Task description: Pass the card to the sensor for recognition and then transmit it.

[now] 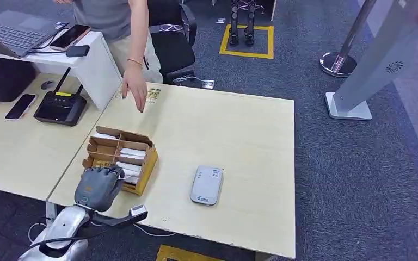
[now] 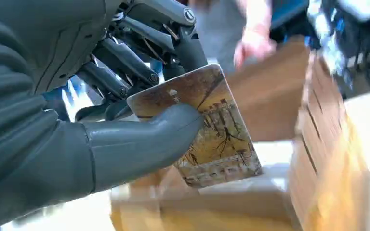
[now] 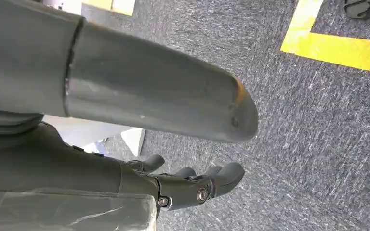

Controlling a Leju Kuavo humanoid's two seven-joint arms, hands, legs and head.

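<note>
Left hand (image 1: 99, 186) sits over the near end of the open brown cardboard box with dividers (image 1: 121, 157), near-left part of the pale wooden table (image 1: 239, 141). From the head view the hand's grey back hides what it holds.

Left wrist view fills that gap: thick grey thumb (image 2: 139, 142) pressed on the face of a thin rectangular card printed with a sepia building scene (image 2: 212, 139), dark fingers (image 2: 125, 62) behind it. The card is pinched at 1 corner and edge and stands tilted above the box's compartments; most of its face is free.

Handling, as I judge it: card is light, stiff and glossy, so weight is no concern but slip is. A pinch near the edge leaves the flat face clear for reading; it could pivot in the pinch if it knocks the box wall. Best held by the short edge, face kept open toward the reader.

The sensor is the flat grey rounded card reader (image 1: 207, 185), lying on the table to the right of the box, near edge, well apart from the hand. Card not yet presented to it.

Right hand (image 3: 192, 185) hangs over dark grey carpet (image 3: 318, 144), fingers loosely curled and apart, nothing in them.

Head view alone gives the layout: a person's hand (image 1: 135, 87) reaching down at the far edge of the table beside a small printed card (image 1: 153, 95) lying there. The left wrist view shows that hand only as a blur.
</note>
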